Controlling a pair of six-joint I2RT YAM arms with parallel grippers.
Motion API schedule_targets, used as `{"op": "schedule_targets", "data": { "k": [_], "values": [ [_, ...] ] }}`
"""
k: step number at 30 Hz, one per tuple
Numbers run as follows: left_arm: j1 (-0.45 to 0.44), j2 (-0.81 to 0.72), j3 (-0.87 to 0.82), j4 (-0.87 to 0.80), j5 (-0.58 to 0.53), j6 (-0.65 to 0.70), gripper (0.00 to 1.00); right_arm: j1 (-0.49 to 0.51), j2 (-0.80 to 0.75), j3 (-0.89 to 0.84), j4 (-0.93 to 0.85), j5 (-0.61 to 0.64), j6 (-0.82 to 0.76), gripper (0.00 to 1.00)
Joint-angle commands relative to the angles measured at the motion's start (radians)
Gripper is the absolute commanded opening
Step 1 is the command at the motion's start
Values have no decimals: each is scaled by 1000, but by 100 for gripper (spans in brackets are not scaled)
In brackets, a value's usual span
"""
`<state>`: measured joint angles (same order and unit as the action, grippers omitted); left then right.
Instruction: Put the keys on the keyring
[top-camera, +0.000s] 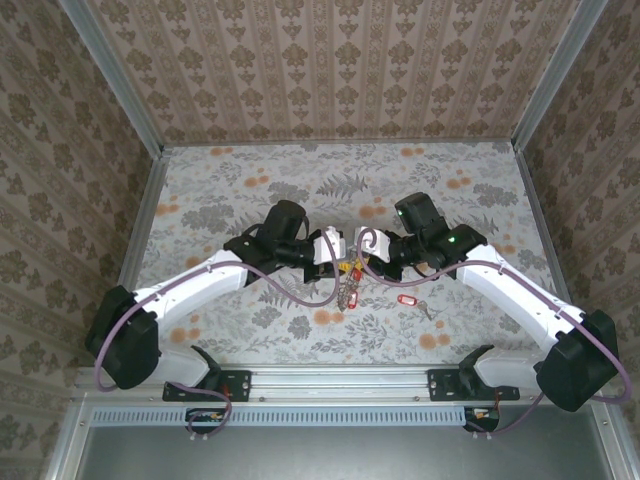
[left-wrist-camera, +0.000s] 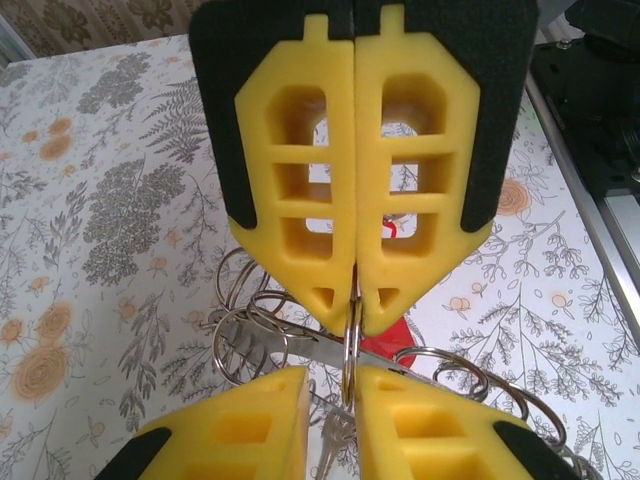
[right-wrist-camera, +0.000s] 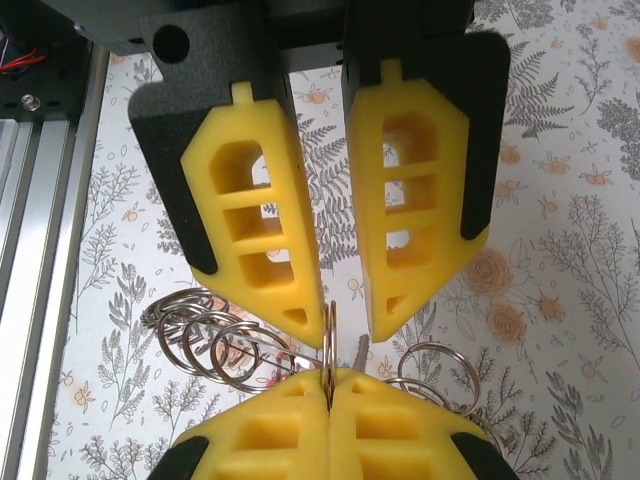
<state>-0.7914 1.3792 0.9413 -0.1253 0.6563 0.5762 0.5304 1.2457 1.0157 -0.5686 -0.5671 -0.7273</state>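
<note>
The keyring is a thin metal ring seen edge-on between the two grippers over the table's middle. My right gripper is shut on its edge. My left gripper faces it with its yellow fingers slightly apart. The ring stands in that gap against one finger. A silvery key hangs below the ring, and a red tag shows behind it. In the top view both grippers meet tip to tip. A loose key with a red tag lies on the table to the right.
Several more split rings hang bunched on either side of the held ring. The floral table is walled on three sides, with a metal rail along its near edge.
</note>
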Motion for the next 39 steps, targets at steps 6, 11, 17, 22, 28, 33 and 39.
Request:
{"op": "schedule_targets", "data": {
  "k": [6, 11, 17, 22, 28, 33, 39],
  "values": [
    [-8, 6, 13, 119, 61, -42, 7, 13, -10, 1, 65, -60, 23, 3],
    [10, -21, -47, 285, 110, -136, 0, -13, -40, -70, 162, -69, 93, 7],
    [31, -33, -132, 498, 174, -264, 0, -72, -69, -187, 356, -196, 213, 14],
    [31, -20, -161, 578, 196, -310, 0, -87, -65, -211, 439, -242, 255, 12],
    [29, -27, -170, 536, 160, -295, 10, -93, -60, -187, 399, -244, 232, 2],
    [21, -48, -142, 401, 108, -205, 20, -92, -42, -126, 281, -232, 170, 1],
    [5, -43, -85, 282, 72, -124, 21, -78, -26, -87, 215, -218, 125, 2]
  ]
}}
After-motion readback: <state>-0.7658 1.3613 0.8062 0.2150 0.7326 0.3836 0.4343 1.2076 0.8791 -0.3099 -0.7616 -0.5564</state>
